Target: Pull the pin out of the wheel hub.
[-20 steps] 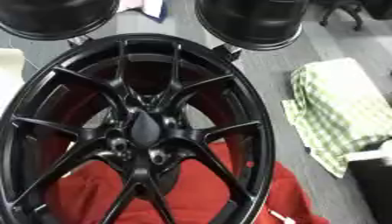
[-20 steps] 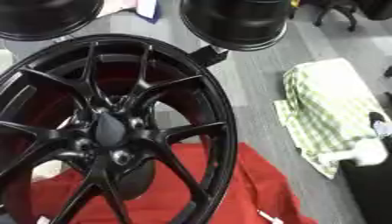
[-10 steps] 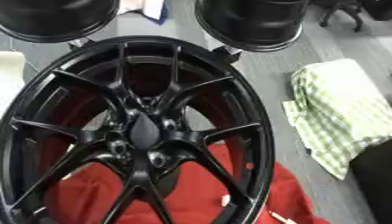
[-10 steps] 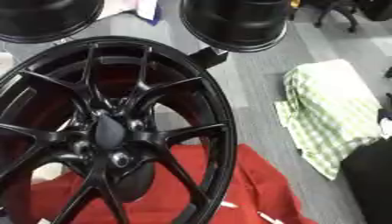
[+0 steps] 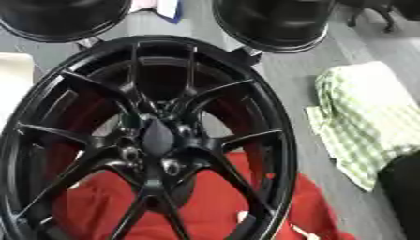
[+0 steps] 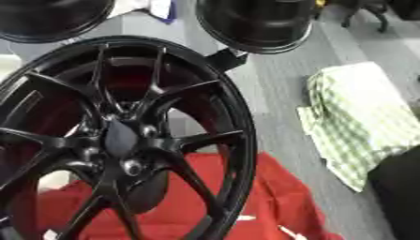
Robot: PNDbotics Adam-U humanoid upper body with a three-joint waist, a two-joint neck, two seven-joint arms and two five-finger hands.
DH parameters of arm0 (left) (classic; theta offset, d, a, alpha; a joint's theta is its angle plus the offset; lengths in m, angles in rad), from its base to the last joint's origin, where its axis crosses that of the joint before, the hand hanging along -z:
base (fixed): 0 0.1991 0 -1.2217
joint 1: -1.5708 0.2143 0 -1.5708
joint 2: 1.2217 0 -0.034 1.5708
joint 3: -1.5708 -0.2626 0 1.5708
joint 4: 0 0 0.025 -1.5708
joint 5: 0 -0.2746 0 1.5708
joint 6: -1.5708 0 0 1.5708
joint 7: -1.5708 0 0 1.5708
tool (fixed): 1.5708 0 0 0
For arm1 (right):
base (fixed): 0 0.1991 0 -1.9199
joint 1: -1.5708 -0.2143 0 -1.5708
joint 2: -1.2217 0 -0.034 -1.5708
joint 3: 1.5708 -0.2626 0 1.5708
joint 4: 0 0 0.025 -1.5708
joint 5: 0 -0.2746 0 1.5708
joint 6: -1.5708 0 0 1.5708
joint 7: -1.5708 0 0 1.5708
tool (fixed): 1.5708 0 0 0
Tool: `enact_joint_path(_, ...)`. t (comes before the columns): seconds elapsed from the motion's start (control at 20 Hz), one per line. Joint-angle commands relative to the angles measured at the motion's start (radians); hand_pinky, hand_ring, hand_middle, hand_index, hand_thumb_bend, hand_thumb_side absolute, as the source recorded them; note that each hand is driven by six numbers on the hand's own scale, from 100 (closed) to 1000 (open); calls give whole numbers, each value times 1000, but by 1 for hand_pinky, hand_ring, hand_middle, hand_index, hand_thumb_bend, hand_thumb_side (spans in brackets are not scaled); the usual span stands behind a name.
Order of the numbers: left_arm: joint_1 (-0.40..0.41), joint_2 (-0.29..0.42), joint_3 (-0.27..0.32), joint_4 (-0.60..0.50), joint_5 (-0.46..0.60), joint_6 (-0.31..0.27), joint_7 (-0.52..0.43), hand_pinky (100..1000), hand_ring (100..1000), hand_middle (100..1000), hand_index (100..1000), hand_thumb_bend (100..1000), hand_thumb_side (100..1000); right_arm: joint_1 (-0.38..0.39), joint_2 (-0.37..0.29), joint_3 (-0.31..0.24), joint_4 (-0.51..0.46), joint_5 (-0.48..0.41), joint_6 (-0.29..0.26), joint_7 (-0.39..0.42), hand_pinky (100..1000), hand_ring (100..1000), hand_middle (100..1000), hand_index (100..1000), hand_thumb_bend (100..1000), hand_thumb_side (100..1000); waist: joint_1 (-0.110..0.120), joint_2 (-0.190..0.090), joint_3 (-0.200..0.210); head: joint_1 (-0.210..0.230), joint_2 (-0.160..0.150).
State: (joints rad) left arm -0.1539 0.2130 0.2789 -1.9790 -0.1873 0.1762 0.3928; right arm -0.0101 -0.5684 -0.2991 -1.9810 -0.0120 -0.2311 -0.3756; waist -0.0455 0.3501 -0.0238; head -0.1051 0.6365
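Observation:
A large black spoked wheel hub (image 5: 156, 136) lies tilted on a red cloth (image 5: 205, 211) and fills the left and middle of both views. Around its dark centre cap (image 6: 121, 138) sit several bolt holes. The hole just below the cap shows a small pale glint (image 5: 170, 166), possibly the pin; I cannot make it out further. A black blurred shape comes in at the lower right edge, apart from the wheel. The left hand shows in neither view.
Two more black wheels (image 5: 275, 21) (image 5: 62, 18) stand at the back. A green-and-white checked cloth (image 5: 369, 117) lies on the grey floor (image 5: 287, 84) to the right of the wheel. A pale object (image 5: 12, 79) sits at the left edge.
The black shape at the lower right edge has stayed about the same size and in the same place, over the checked cloth's corner. The wheel has stayed where it was.

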Motion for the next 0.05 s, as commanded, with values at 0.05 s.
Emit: enact_joint_path(0.05,-11,31,-5,-21,5,-14,-1,765,618,552,668,100,790,-8,-36,7,-19,-44,-45,21,824,752,571,687,100,131,1,-22,0,5,7)
